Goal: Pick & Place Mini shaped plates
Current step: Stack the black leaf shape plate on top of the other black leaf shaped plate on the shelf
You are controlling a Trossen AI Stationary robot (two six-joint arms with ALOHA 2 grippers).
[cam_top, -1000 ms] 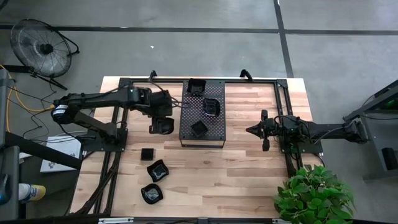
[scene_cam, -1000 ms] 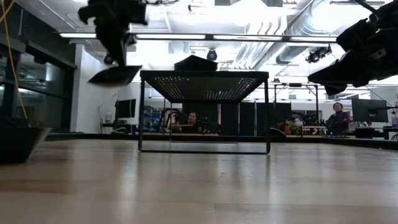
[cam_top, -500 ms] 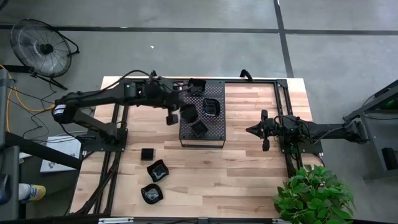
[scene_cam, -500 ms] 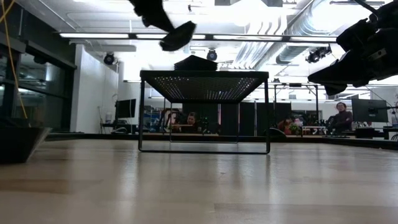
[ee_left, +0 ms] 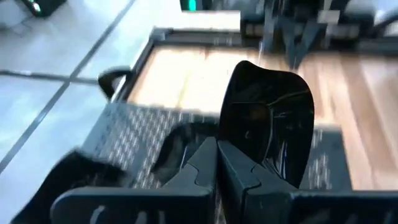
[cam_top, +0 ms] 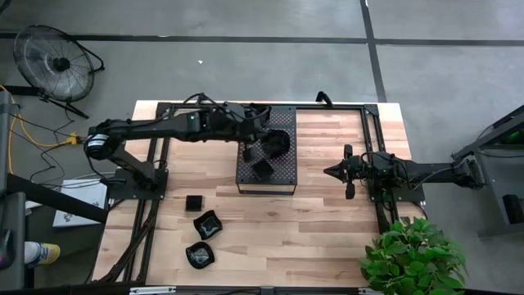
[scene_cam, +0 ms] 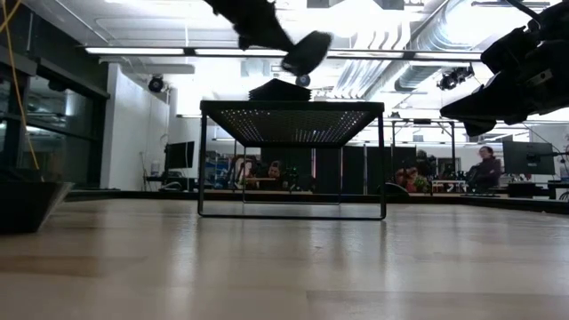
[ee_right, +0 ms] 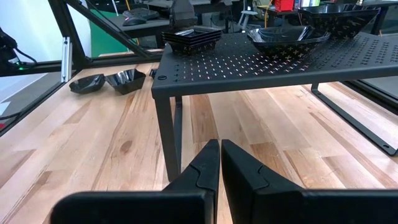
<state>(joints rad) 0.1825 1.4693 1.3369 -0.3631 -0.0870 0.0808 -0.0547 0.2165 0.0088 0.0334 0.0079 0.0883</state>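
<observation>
High view: a mini shaped plate (ee_left: 267, 121) is clamped by its rim in the left pincer (cam_top: 248, 148) above the perforated tray (cam_top: 282, 176), presumably for setting down. The right pincer (cam_top: 350, 172) is clenched, empty, parked over the table (cam_top: 327, 221).

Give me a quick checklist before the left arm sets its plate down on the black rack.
1. Left end effector shut on the held plate: ok.
2. Held plate over the perforated tray: ok.
3. Held plate level: not ok, tilted in the low view.
4. Free spot under it: cannot tell; stacked plates sit close by.
5. Right end effector shut, waiting clear of the tray: ok.
</observation>
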